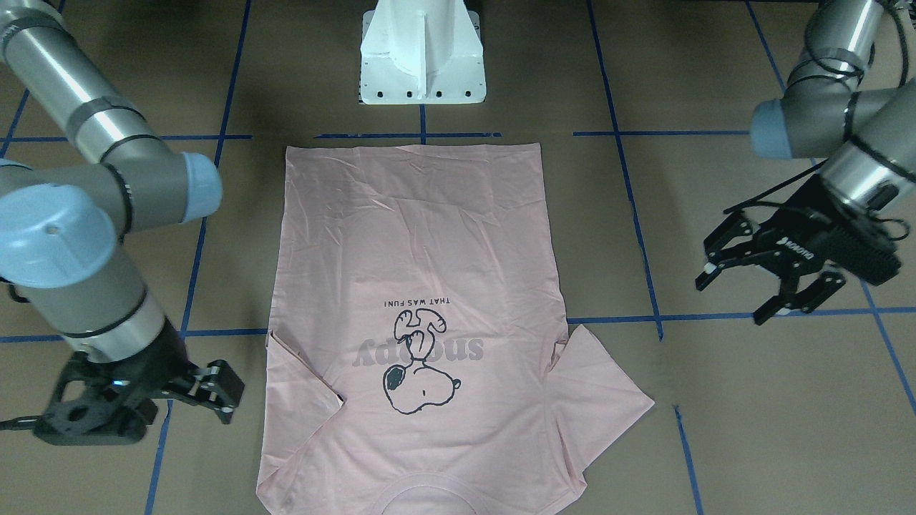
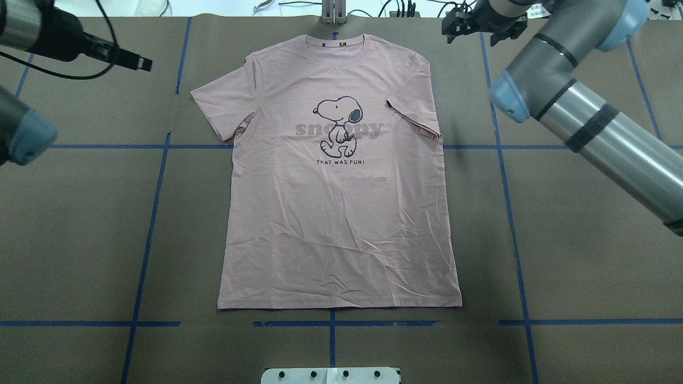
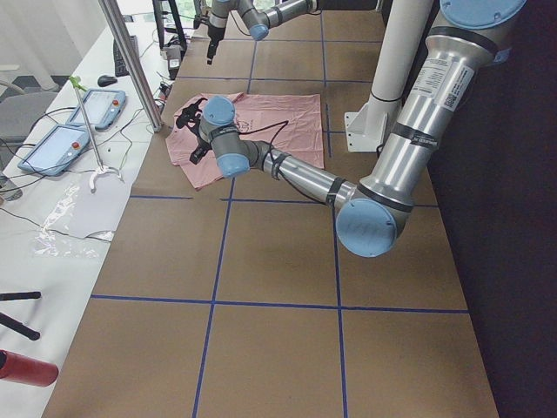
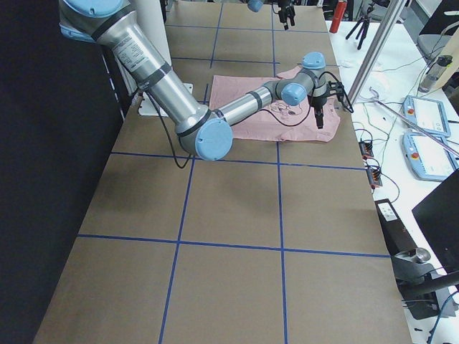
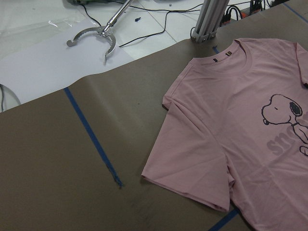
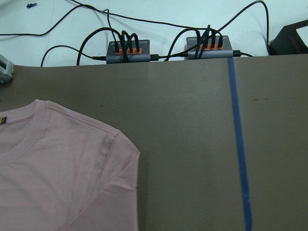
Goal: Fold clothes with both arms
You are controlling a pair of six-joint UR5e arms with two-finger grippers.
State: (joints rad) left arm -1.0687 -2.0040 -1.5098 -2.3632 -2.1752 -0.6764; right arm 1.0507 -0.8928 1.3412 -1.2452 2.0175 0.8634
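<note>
The light pink T-shirt (image 2: 341, 202) lies flat and face up on the brown table, collar at the far edge and hem toward the robot's base. It also shows in the front-facing view (image 1: 415, 286). One sleeve (image 2: 219, 106) is spread out on my left. The other sleeve (image 2: 416, 112) is partly folded in on my right. My left gripper (image 1: 737, 297) is open and empty, hovering beside the shirt off its spread sleeve. My right gripper (image 2: 472, 29) is open and empty near the shirt's far right shoulder. The wrist views show the shirt (image 5: 240, 120) (image 6: 57, 173) but no fingers.
The white pedestal (image 1: 422, 57) stands just behind the shirt's hem. Blue tape lines (image 2: 149, 213) grid the table. A metal post (image 5: 209, 21) and cable hubs (image 6: 127, 50) sit at the far edge. Teach pendants (image 3: 65, 144) lie on the white floor beside the table.
</note>
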